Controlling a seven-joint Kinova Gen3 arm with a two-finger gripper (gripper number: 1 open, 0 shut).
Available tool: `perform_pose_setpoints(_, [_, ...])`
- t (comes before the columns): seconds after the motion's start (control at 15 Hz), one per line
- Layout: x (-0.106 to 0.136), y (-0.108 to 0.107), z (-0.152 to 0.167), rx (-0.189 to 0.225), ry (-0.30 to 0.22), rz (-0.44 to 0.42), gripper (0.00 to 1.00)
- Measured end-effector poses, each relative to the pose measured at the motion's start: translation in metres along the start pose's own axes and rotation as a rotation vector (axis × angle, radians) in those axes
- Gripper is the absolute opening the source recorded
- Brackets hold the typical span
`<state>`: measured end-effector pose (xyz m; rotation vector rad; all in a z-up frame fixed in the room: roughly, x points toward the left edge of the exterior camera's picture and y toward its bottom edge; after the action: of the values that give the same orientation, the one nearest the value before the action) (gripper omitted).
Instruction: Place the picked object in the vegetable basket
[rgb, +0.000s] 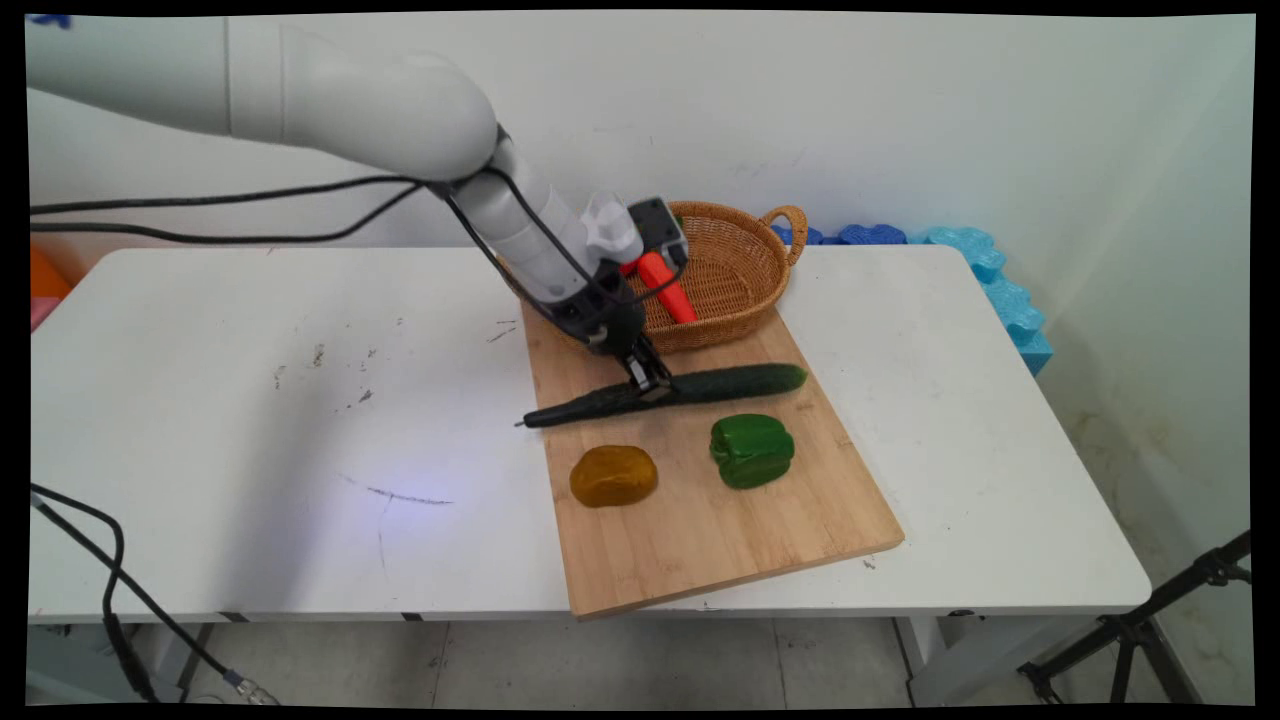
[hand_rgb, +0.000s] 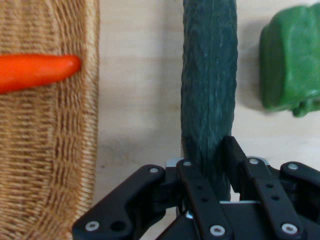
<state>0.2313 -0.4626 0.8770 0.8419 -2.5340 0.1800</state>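
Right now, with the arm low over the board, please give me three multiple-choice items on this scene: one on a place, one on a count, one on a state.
1. Where does the carrot lie?
A. In the wicker basket
B. On the bare table
C. On the cutting board

2. How many vegetables lie on the cutting board itself?
A. One
B. Three
C. Five

3. How does the pincer stand to the cucumber?
A. High above it
B. Its fingers on either side of it, closed on it
C. Beside it, apart

Answers:
1. A: both views show the orange carrot inside the woven basket.
2. B: the cucumber, the green pepper and the brownish-yellow potato.
3. B: the hand view shows a black finger against each flank of the cucumber.
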Motion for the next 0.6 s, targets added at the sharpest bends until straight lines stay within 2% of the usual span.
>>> perform_pose_setpoints(0.33, [0.023, -0.006, -0.056, 0.008, 0.053, -0.016, 0.0])
perform_pose_setpoints(0.6, [0.045, -0.024, -0.095, 0.033, 0.081, -0.047, 0.0])
